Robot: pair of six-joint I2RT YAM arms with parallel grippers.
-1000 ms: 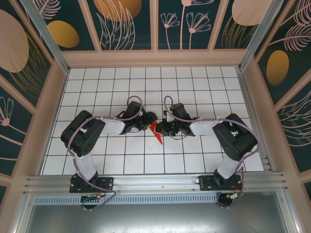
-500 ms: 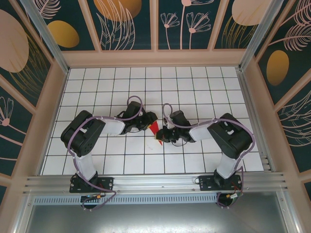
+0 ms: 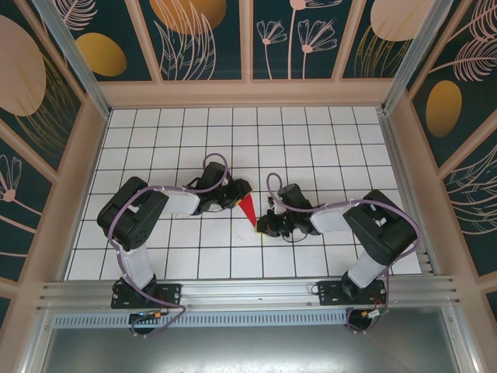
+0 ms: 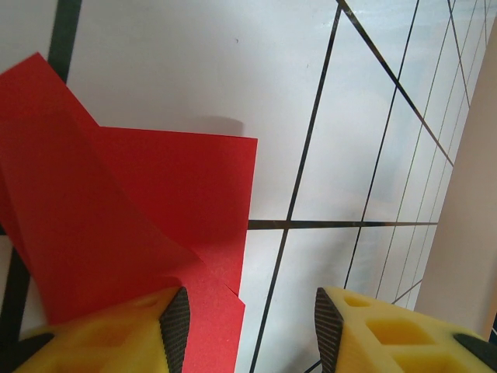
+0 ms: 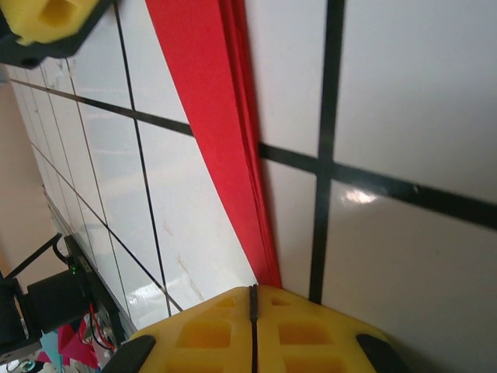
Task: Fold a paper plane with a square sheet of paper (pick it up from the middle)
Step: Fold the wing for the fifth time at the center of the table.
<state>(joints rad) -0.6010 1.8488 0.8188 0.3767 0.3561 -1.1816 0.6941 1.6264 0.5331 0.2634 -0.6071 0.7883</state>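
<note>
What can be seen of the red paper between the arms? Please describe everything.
The red paper is thin, plain and bright, already folded into a narrow layered wedge that tapers to a point. It lies on the white tiled table between the arms, point toward the near edge. At its wide end a flap seems to lift off the layers, beside one finger of the open left hand. Its point reaches the shut right hand; whether it is pinched there is unclear.

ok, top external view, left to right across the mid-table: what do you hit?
left arm → left end effector → folded red paper → right end effector → right arm
</note>
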